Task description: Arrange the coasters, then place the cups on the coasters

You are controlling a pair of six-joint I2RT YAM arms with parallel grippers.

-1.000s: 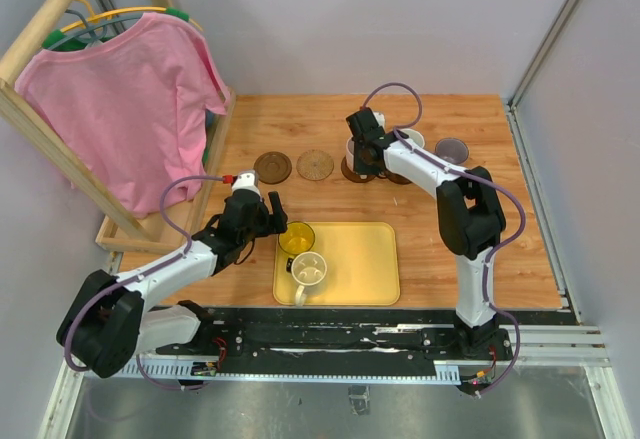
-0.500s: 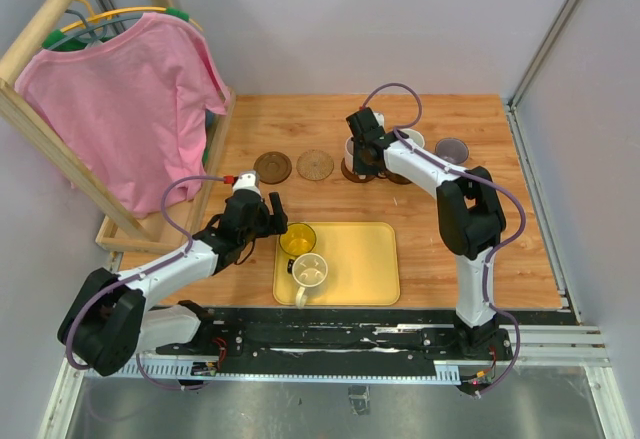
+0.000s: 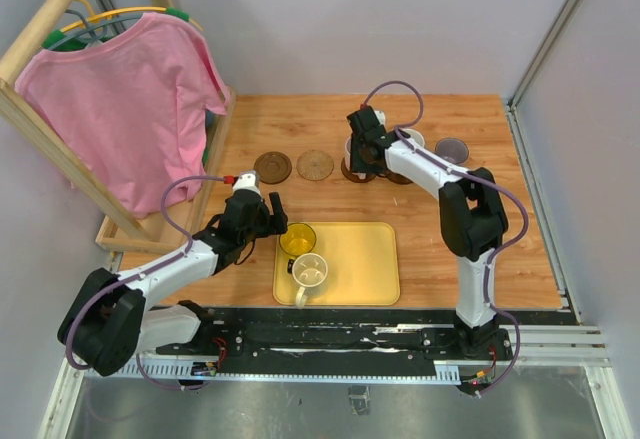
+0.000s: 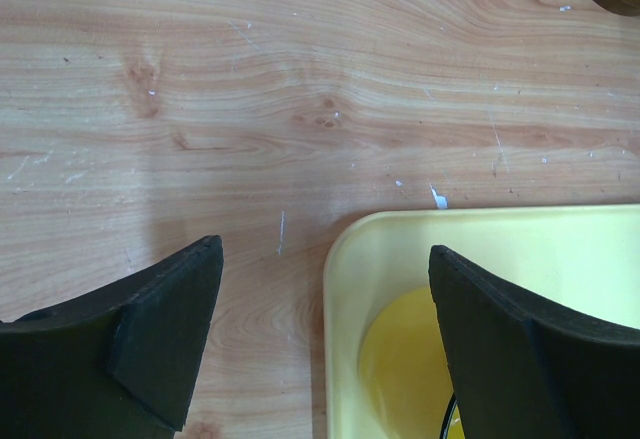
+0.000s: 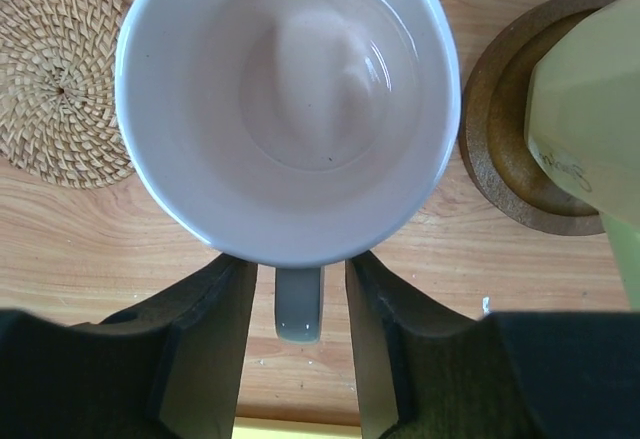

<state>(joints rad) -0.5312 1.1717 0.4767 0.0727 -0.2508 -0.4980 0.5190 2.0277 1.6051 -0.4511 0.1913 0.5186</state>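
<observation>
Wooden table | left claw spread above tray corner | right claw outstretched, loose astride pink cup handle

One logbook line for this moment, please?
right gripper: open, astride pink cup handle | left gripper: open, over yellow tray corner | yellow cup: in tray

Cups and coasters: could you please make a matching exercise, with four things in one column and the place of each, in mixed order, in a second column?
Things:
1. yellow cup
2. pink cup
3. grey-purple coaster
4. tan woven coaster

Places:
A. at the right end of the far row
B. bare, just left of the pink cup
C. on the yellow tray
D. its handle between the fingers of the right gripper

Pairs: 1-C, 2-D, 3-A, 4-B
</observation>
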